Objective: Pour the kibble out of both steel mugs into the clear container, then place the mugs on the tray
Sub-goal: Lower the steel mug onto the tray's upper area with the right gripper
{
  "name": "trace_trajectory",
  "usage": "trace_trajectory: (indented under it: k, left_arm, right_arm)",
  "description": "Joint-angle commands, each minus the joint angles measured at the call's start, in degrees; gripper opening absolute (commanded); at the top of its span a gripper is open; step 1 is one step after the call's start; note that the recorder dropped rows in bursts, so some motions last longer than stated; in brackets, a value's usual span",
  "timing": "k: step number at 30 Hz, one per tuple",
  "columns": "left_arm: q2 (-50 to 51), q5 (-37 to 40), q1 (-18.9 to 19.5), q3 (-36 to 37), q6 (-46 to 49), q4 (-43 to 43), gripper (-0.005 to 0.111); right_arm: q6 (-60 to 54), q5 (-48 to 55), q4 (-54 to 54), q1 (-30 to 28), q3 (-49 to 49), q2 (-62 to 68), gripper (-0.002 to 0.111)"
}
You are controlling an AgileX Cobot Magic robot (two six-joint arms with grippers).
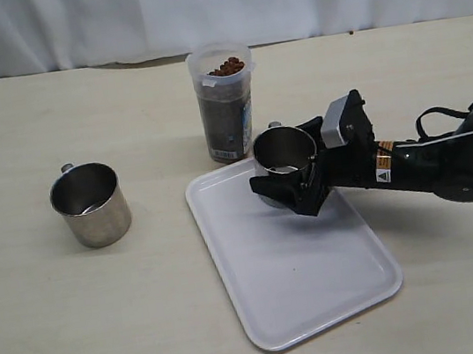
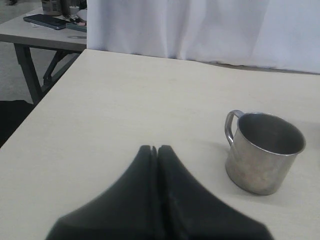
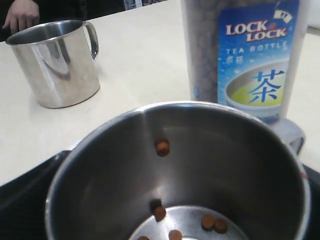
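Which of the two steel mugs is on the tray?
The mug between the jaws of the right gripper, at the tray's far corner by the container. The other mug stands on the table, left of the tray.

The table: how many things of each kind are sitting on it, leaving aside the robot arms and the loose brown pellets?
Steel mugs: 2
Clear container: 1
Tray: 1
Total: 4

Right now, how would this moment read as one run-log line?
right pincer: around right mug, upright at tray corner, grip unclear | left pincer: shut, empty | left mug: on table, off tray | clear container: holds kibble
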Motion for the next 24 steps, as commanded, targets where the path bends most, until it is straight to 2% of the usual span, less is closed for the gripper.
trace_trajectory:
  k: [1,10,15,18,24]
  left_arm:
    - [-0.2,-0.7,-0.3,0.2,0.0,0.0,0.0]
    - [-0.2,-0.7,-0.3,0.2,0.0,0.0,0.0]
    - [-0.2,-0.7,-0.3,0.2,0.0,0.0,0.0]
    - [-0.2,-0.6,-0.3,0.2,0.0,0.0,0.0]
    - [-0.2,-0.6,-0.3,0.2,0.0,0.0,0.0]
  right_arm:
    - [0.4,-0.8,0.6,0.1,-0.2,0.0,0.082]
    - [0.4,-0.9,-0.2,0.1,-0.2,0.0,0.082]
    - [0.4,-0.9,-4.1,-0.2,-0.2,-1.1,0.082]
    - [1.1,-0.8,-8.8,-1.4,-0.2,-3.3,0.082]
    - [6.4,-1.1,-9.1,-4.2,-0.2,-3.9,0.082]
